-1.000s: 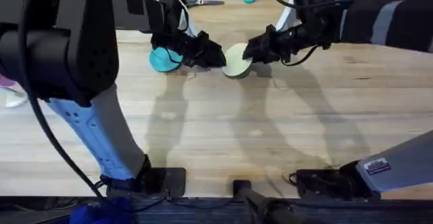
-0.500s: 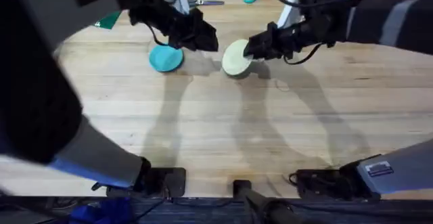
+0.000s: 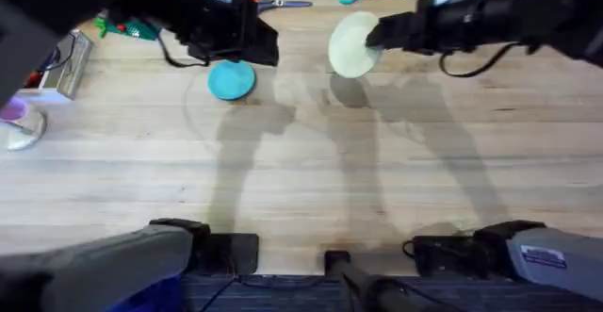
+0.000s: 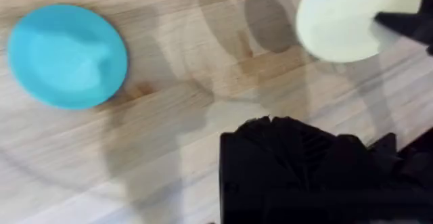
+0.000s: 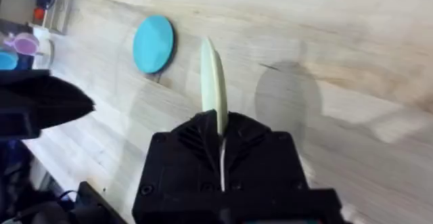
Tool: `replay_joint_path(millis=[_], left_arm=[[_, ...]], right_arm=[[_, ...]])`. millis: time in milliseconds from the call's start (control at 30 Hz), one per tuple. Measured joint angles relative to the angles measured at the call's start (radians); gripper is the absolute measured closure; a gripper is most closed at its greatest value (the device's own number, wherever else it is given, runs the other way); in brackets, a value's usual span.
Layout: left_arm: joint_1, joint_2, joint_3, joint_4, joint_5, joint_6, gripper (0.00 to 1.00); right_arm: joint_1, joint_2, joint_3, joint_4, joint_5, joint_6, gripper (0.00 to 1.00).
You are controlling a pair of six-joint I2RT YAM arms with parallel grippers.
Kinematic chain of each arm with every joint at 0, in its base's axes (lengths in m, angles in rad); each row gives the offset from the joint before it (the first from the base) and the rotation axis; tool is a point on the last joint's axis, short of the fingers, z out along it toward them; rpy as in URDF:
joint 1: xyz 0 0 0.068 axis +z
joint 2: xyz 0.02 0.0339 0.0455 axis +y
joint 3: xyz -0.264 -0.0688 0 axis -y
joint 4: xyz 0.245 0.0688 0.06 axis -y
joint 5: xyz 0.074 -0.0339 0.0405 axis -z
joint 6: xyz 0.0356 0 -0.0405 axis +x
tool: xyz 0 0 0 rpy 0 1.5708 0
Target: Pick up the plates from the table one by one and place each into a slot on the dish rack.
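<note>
Your wooden surface [image 3: 311,180] spreads across the overhead view, its planks and grain running side to side.

Above it, your right arm reaches in from the right and carries the pale yellow plate [image 3: 351,44] clear of the wood; the plate's shadow falls on the planks just below it. The right end effector [image 3: 377,37] is pinching that plate by its rim. In the right wrist view the pale yellow plate [image 5: 214,82] shows edge-on, a thin blade standing straight out from between the black fingers, so its flat faces turn to either side of the end effector [image 5: 221,126] and its long axis runs on along the arm's reach.

Your left arm comes in from the left, and the left end effector [image 3: 252,41] hangs above the far edge of the turquoise plate [image 3: 231,79]. Its fingers are pressed together.

The turquoise plate lies flat on the surface, face up, to the left of the yellow one and well apart from it. The left wrist view looks down on its round face [image 4: 67,56].
</note>
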Motion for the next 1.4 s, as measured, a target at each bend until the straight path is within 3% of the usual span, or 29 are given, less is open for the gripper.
replay_joint_path(millis=[300, 533, 867, 1200, 1233, 1267, 1400], left_arm=[[0.0, -0.188, 0.0, -0.08, -0.088, 0.001, 0.96], [0.0, -0.277, 0.0, -0.127, -0.143, 0.004, 0.961], [0.0, -0.323, 0.0, -0.166, -0.192, 0.004, 0.961], [0.0, -0.324, 0.0, -0.168, -0.196, 0.006, 0.94], [0.0, -0.324, 0.0, -0.168, -0.197, 0.007, 0.875], [0.0, -0.324, 0.0, -0.168, -0.199, 0.009, 0.743], [0.0, -0.324, 0.0, -0.168, -0.2, 0.01, 0.127]], right_arm=[[-0.063, -0.151, 0.001, -0.09, 0.016, -0.104, 0.973], [-0.065, -0.166, 0.093, -0.303, 0.141, -0.212, 0.973], [-0.065, -0.166, 0.286, -0.46, 0.329, -0.326, 0.973], [-0.065, -0.167, 0.323, -0.541, 0.502, -0.372, 0.973], [-0.065, -0.166, 0.323, -0.54, 0.509, -0.375, 0.973], [-0.065, -0.167, 0.323, -0.541, 0.515, -0.378, 0.973], [-0.065, -0.167, 0.323, -0.541, 0.53, -0.385, 0.973]])
